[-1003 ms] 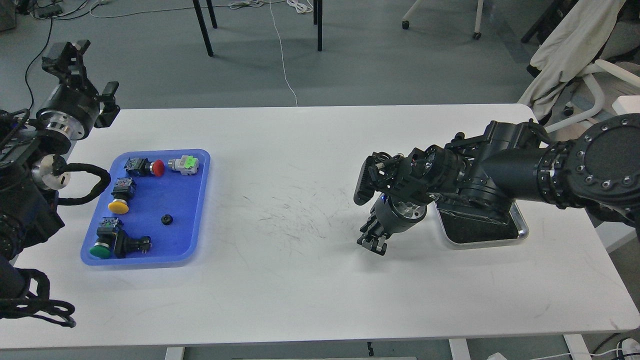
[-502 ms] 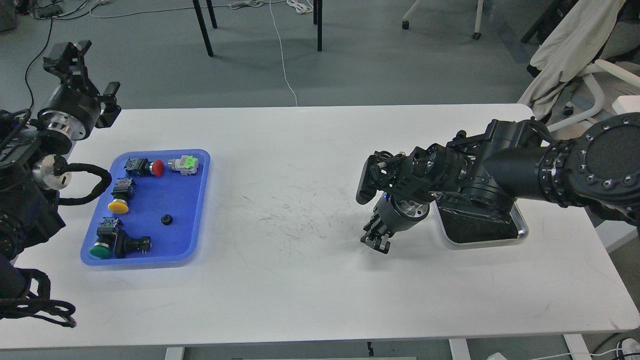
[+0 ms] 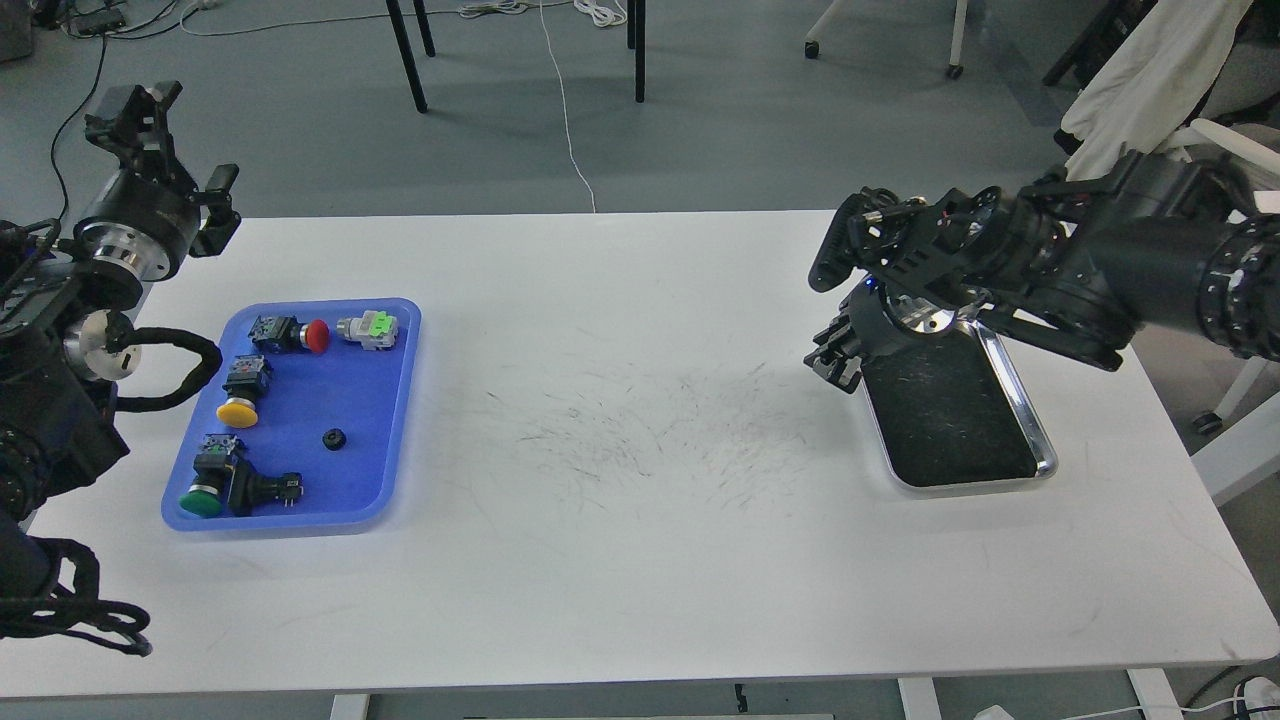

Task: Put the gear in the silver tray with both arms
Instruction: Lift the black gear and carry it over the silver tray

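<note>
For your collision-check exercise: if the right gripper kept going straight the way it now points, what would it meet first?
The right gripper points down and left, so it would probably meet the bare white table just left of the silver tray; depth is uncertain.

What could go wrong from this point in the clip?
1. The right gripper hangs low at the silver tray's near-left rim; a move could knock the tray.
2. The small part, apparently the gear, is in the right gripper, so a bump may knock it loose.
3. The left gripper is raised beyond the table edge, far from that part.
</note>
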Available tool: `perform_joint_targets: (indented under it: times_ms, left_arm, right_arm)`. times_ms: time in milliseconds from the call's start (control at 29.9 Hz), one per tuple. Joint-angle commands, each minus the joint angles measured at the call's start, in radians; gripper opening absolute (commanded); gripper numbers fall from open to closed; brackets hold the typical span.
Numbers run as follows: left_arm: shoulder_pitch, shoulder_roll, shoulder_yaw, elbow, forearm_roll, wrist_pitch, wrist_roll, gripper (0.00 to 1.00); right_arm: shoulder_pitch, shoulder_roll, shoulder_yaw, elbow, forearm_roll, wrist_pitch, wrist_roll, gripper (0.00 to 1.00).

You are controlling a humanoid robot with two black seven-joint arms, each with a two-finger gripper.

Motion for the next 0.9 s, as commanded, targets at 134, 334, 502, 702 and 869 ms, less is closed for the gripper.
perform_joint_targets:
  times_ms: [134,334,502,702,869]
  left_arm:
    - [0.000,0.000,0.000,0.000,0.000,0.000,0.000,0.98]
    - [0.000,0.000,0.001,0.000,0.000,0.000,0.000,0.98]
    - [0.001,0.006,0.000,0.000,0.000,0.000,0.000,0.98]
    - [0.008,0.012,0.000,0.000,0.000,0.000,-0.001,0.98]
    - [0.018,0.014,0.000,0.000,-0.002,0.000,-0.001,0.98]
  right_arm:
    - [-0.026,-0.134,-0.007,0.001,-0.003,-0.015,0.000,0.01]
    - [-0.086,-0.153,-0.010,-0.043,-0.004,-0.044,0.000,0.01]
    - [-0.138,-0.151,-0.008,-0.140,-0.003,-0.058,0.000,0.01]
    - [-0.176,-0.118,-0.008,-0.182,-0.003,-0.061,0.000,0.01]
    - [-0.230,-0.071,-0.008,-0.259,-0.003,-0.076,0.000,0.01]
